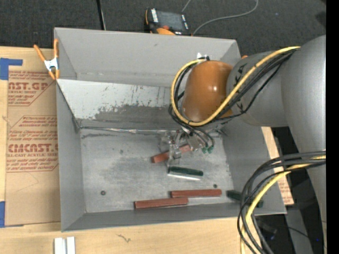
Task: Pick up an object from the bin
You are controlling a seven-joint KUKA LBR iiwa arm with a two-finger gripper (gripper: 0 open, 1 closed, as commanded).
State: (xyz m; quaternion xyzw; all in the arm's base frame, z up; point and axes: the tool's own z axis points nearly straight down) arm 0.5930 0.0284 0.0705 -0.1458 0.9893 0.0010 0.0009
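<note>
My gripper (174, 150) reaches down under the arm's orange cover to the bin floor, right of the middle. A short reddish-brown stick (159, 158) lies slanted there. It passes between the fingers, showing on both sides of them, and they are shut on it. Just below it lies a dark green bar (186, 172) with a pale strip along its lower edge. A small green piece (208, 149) sits right of the gripper, partly under the cables.
Two long reddish-brown sticks (196, 193) (160, 203) lie end to end along the bin's front wall. A dark green piece (233, 196) lies at the front right corner. The arm and its cables hang over the bin's right side.
</note>
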